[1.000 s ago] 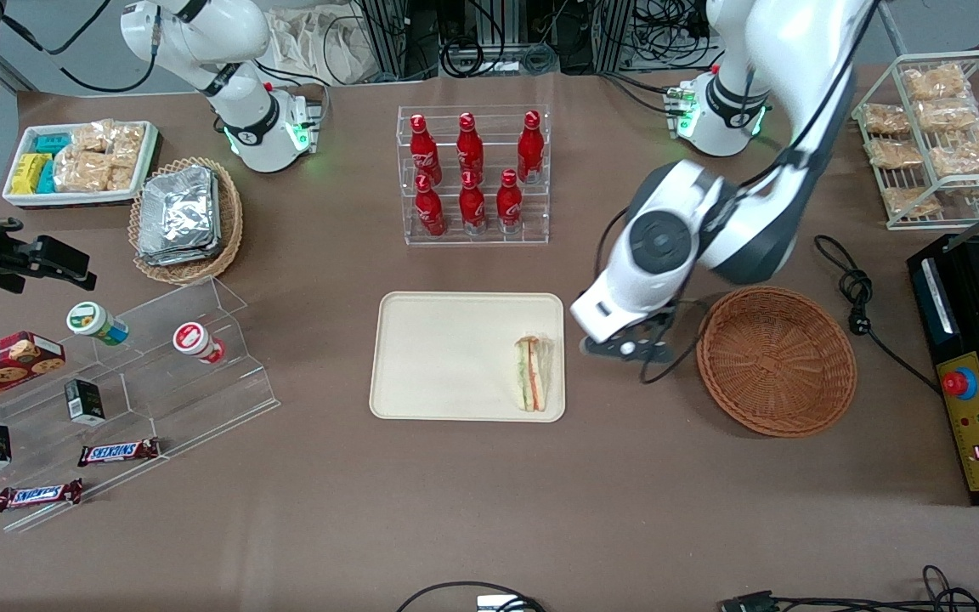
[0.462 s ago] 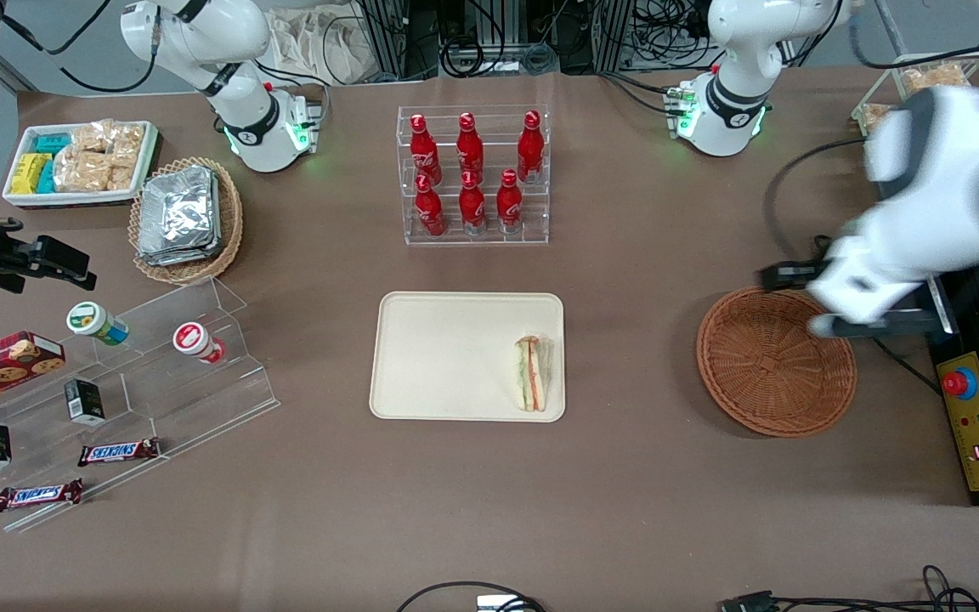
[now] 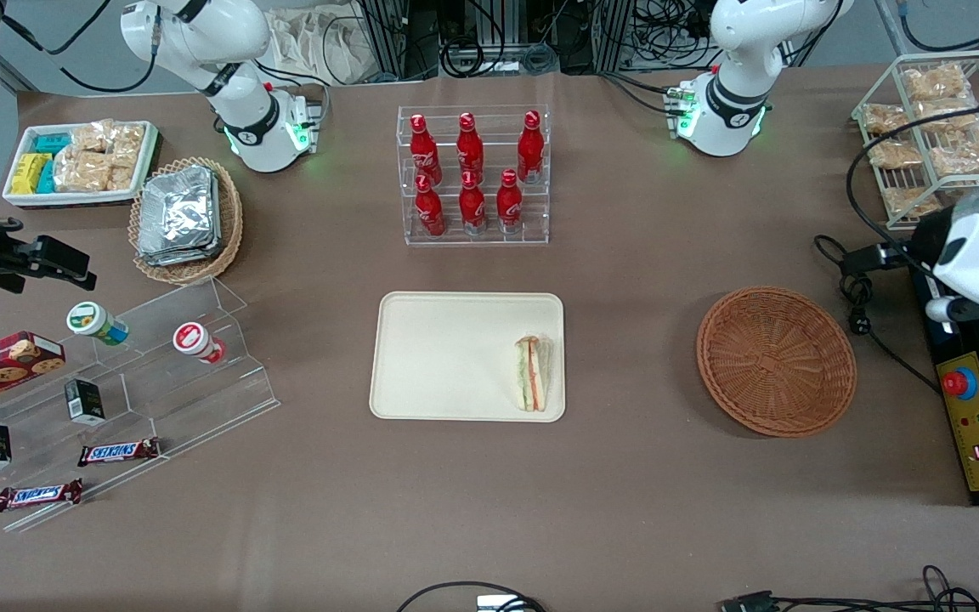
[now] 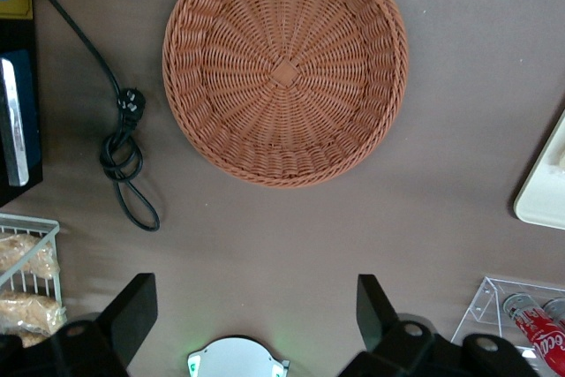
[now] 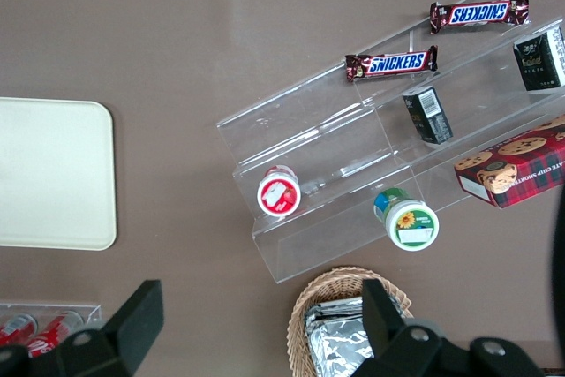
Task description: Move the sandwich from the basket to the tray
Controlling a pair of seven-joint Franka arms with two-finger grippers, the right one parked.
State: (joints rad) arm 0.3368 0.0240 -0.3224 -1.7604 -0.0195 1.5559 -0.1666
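My end effector (image 4: 256, 320) hung high above worktop (image 3: 625, 493) at working arm's end, fingers (image 4: 132, 311) spread wide, holding nothing. Basket (image 4: 285, 66) sat under it, nothing inside. Black cable (image 4: 124, 152) lay coiled just beside basket. Sandwich (image 3: 534, 373) lay on tray (image 3: 447, 357), by tray edge nearest basket, well apart from basket.

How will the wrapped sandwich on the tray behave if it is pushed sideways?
The sandwich stands on its edge on the tray, so tipping seems possible. Its clear wrap probably slides easily. The bread likely squashes. The open end effector hangs above the basket.
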